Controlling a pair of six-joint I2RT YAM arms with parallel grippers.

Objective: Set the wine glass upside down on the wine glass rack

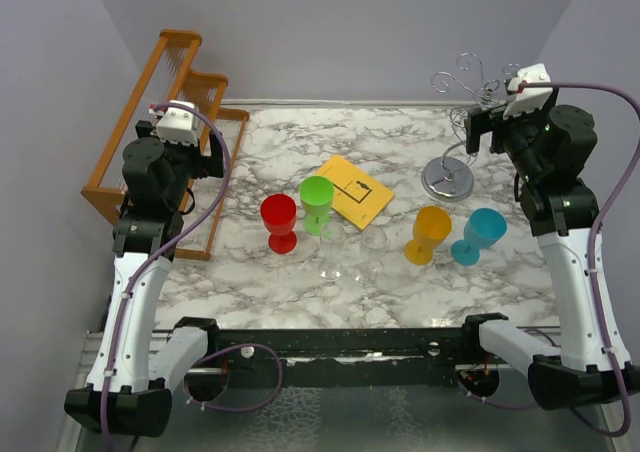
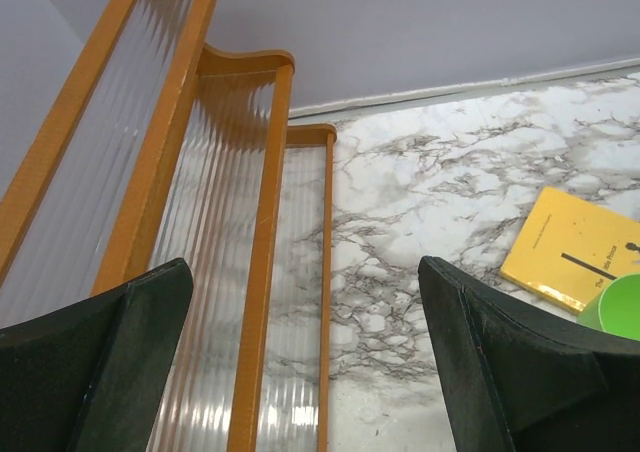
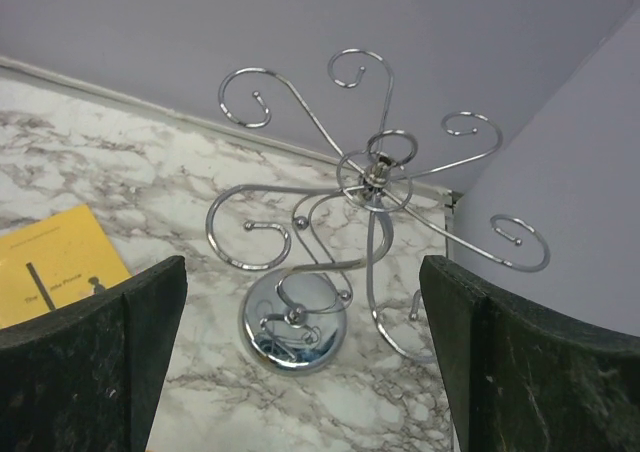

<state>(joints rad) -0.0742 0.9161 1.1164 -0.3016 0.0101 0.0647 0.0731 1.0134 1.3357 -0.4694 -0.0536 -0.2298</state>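
Barely visible, the clear wine glass sits on the marbled bench just in front of the green goblet, its outline lost in the veining; neither wrist view shows it. Lilac walls close the bench in. Only the right wrist view shows the wine glass rack whole, at the far right corner, beyond the wide-spread right pincer. The left pincer, equally spread, faces the wooden slatted rack, which the frame cuts off.
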